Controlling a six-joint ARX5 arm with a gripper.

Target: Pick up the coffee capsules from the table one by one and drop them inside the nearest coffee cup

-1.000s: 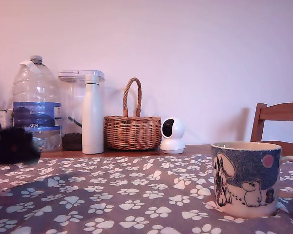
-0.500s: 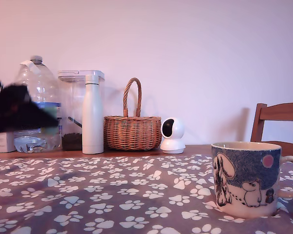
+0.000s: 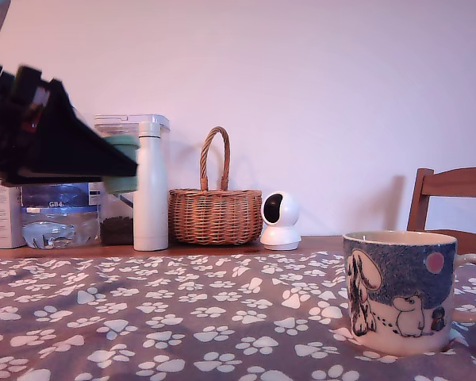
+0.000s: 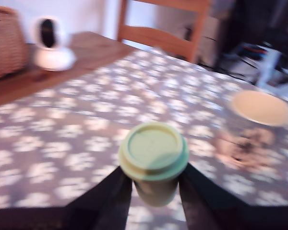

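Observation:
My black gripper (image 3: 115,167) hangs high at the exterior view's left, well above the table (image 3: 182,317), shut on a pale sage-green coffee capsule (image 3: 124,173). In the wrist view the coffee capsule (image 4: 153,160) sits clamped between the two dark fingers (image 4: 110,196), its round rim facing the camera. The blue Moomin coffee cup (image 3: 401,290) stands on the paw-print cloth at the exterior view's right, far from the gripper. The wrist view shows the coffee cup (image 4: 259,127) blurred, beyond the capsule.
Along the back edge stand a large water bottle (image 3: 59,214), a white bottle (image 3: 151,190), a wicker basket (image 3: 215,208) and a small white camera (image 3: 281,221). A wooden chair back (image 3: 452,198) rises behind the cup.
My gripper has risen from table level at the exterior view's left and swung rightwards, carrying the capsule upward with it. The cup has stayed put.

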